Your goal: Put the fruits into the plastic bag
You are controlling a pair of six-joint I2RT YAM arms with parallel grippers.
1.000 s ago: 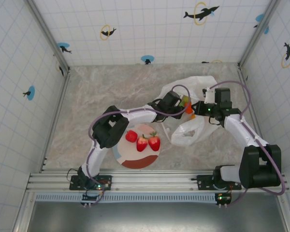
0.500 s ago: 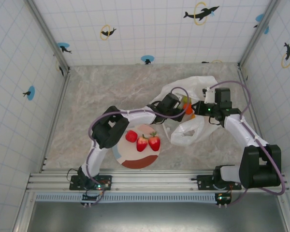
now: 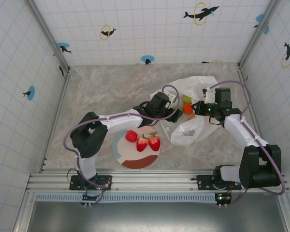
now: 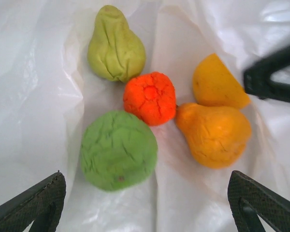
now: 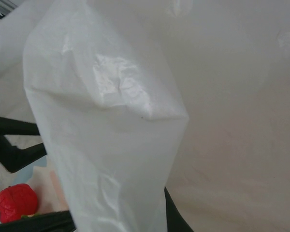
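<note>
Inside, we see five fruits (image 3: 187, 99) lying on the floor of the bag (image 4: 222, 29), straight ahead of the left tool (image 4: 145, 193). A pear (image 4: 116, 46) lies farthest from it and an orange ball (image 4: 150, 98) sits in the middle. A green apple (image 4: 118, 150) lies nearest, just ahead of the gap between the fingers. An orange pear (image 4: 213, 135) touches the ball on the right, with a yellow-orange piece (image 4: 213, 82) just behind it. The left tool stands wide open and empty, clear of every fruit.

From above, we find that tool at the left rim of the bag's mouth. The right tool (image 3: 197, 109) is at the opposite rim, with the fruits between the two. It is clamped on a fold of the bag, and the film drapes over its fingertips in its own wrist view.

Three strawberries (image 3: 142, 142) lie outside the bag on the plate (image 3: 135, 162). The plate rests on the counter (image 3: 101, 92), just to the near side of the left tool.
</note>
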